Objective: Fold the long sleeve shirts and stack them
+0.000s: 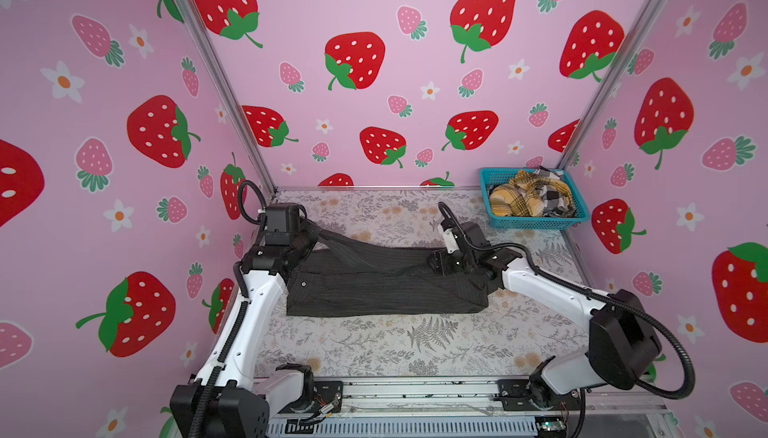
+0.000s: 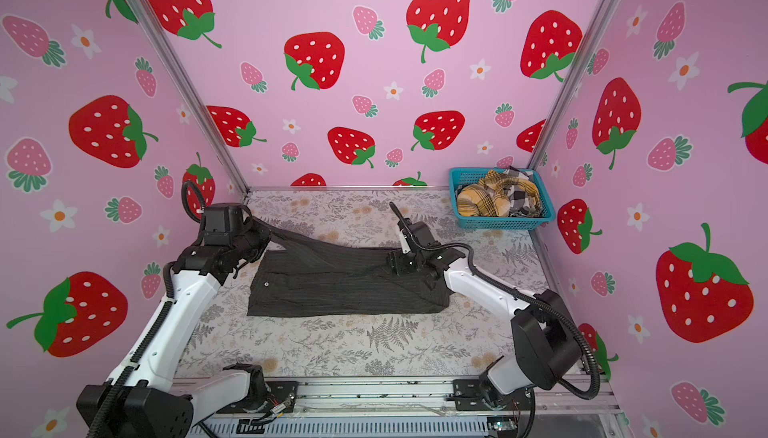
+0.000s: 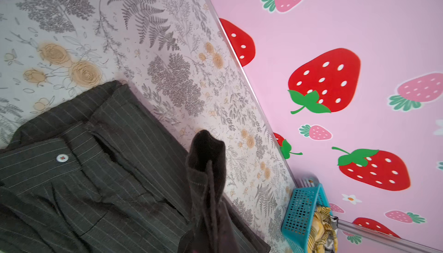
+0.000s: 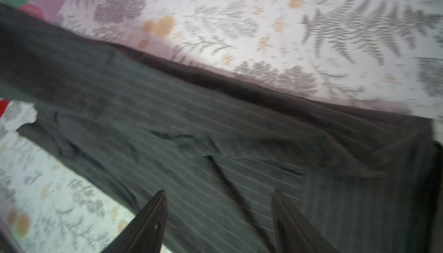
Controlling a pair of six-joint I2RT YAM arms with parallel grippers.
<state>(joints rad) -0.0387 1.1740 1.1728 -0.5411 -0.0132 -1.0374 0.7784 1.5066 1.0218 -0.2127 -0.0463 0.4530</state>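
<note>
A dark charcoal pinstriped long sleeve shirt (image 1: pixel 374 286) (image 2: pixel 345 290) lies partly folded in the middle of the table. My left gripper (image 1: pixel 313 234) (image 2: pixel 266 232) is at its back left corner, shut on a strip of the shirt that stretches up taut from the pile. In the left wrist view that bunched cloth (image 3: pixel 208 167) hides the fingers. My right gripper (image 1: pixel 436 261) (image 4: pixel 219 199) hovers over the shirt's right part, open, with nothing between its fingers (image 4: pixel 158 215). A mustard plaid shirt (image 1: pixel 519 195) and a black-and-white check shirt (image 1: pixel 555 197) lie crumpled in the basket.
A teal mesh basket (image 1: pixel 536 222) (image 2: pixel 498 222) (image 3: pixel 299 211) stands in the back right corner against the pink strawberry walls. The floral table cover (image 1: pixel 415 340) shows bare in front of the shirt. A metal rail (image 1: pixel 415 390) runs along the front edge.
</note>
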